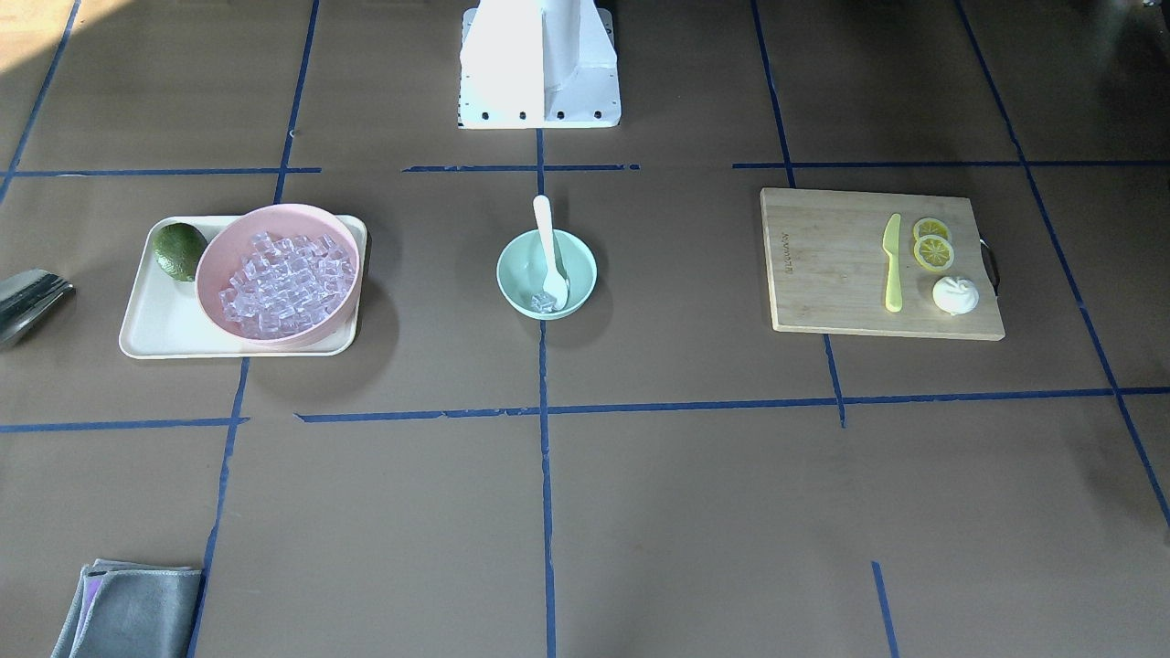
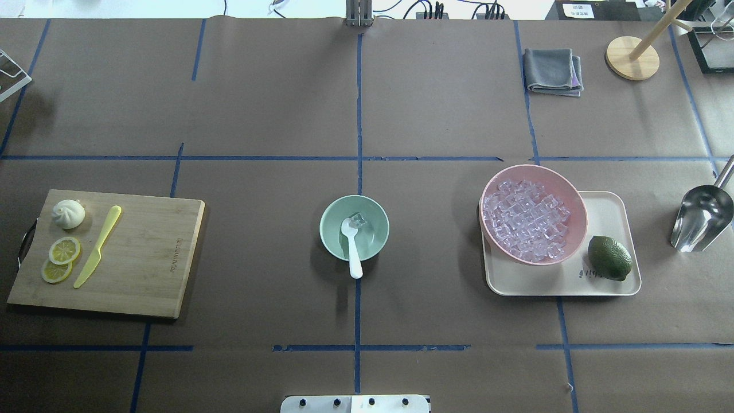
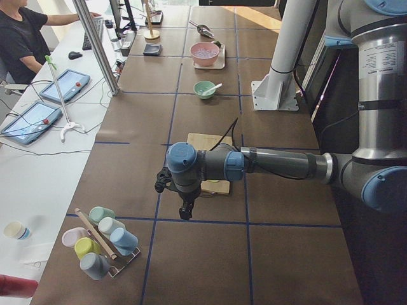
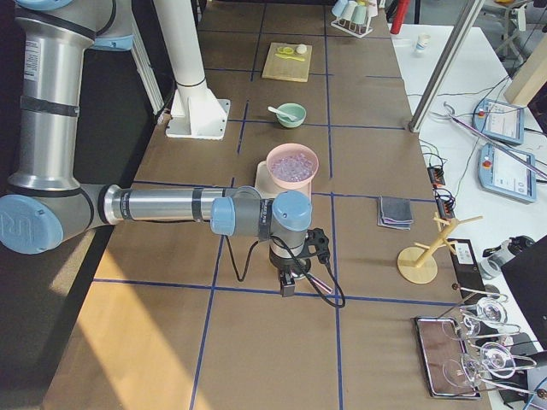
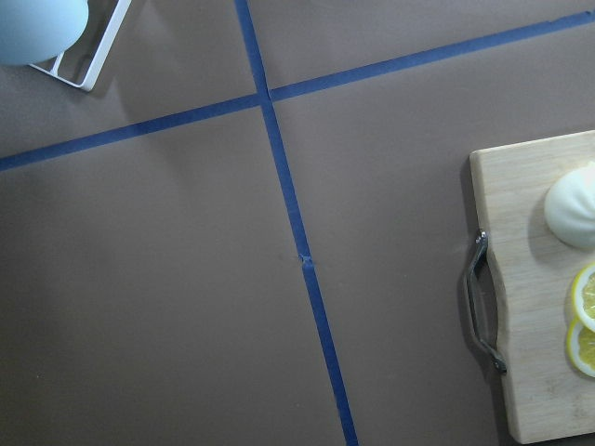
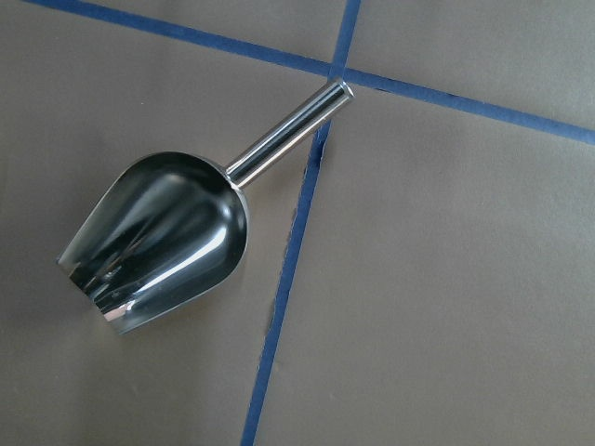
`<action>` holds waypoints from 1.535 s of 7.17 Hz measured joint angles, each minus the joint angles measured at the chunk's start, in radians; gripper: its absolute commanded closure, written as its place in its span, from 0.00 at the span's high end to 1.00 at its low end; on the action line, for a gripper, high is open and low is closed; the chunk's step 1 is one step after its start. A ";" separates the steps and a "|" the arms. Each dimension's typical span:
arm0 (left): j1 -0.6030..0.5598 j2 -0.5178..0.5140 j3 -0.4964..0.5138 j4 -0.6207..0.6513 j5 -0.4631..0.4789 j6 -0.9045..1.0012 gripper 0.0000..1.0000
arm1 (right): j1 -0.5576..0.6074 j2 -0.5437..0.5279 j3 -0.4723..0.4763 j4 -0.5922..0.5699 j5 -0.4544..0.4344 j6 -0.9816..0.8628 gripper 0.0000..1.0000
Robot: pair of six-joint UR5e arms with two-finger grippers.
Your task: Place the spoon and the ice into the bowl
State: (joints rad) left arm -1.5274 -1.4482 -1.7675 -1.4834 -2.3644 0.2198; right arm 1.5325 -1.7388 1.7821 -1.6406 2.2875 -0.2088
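The mint-green bowl [image 2: 375, 230] [image 1: 576, 265] stands at the table's middle. The white spoon [image 2: 352, 249] [image 1: 546, 233] lies with its head in the bowl and its handle over the rim on the robot's side. A little ice [image 2: 358, 219] [image 1: 546, 301] lies in the bowl by the spoon's head. Several more ice cubes [image 2: 527, 221] fill the pink bowl [image 2: 576, 198]. My left gripper [image 3: 185, 213] hangs over the table past the cutting board, and my right gripper [image 4: 288, 289] hangs past the tray. Both show only in the side views, so I cannot tell whether they are open or shut.
The pink bowl and a green avocado [image 2: 609, 257] sit on a cream tray [image 2: 608, 212]. A steel scoop [image 2: 701, 217] [image 6: 158, 237] lies to its right. A cutting board [image 2: 149, 258] holds a yellow-green knife [image 2: 97, 246], lemon slices [image 2: 63, 250] and a bun [image 2: 68, 213]. A grey cloth [image 2: 551, 70] lies far right.
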 measured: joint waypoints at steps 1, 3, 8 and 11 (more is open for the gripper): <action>0.000 0.000 0.001 0.006 -0.001 -0.001 1.00 | 0.000 -0.002 0.002 0.002 0.004 0.001 1.00; 0.000 0.006 0.018 0.011 0.000 -0.004 1.00 | 0.000 -0.003 0.006 0.006 0.009 0.001 1.00; 0.000 0.009 0.015 0.006 0.004 -0.002 1.00 | 0.000 -0.006 0.004 0.009 0.011 0.002 1.00; 0.000 0.007 0.012 0.007 0.008 0.005 1.00 | 0.000 -0.010 0.004 0.010 0.011 0.002 1.00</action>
State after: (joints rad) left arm -1.5278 -1.4412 -1.7551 -1.4763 -2.3566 0.2246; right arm 1.5320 -1.7490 1.7857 -1.6310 2.2986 -0.2067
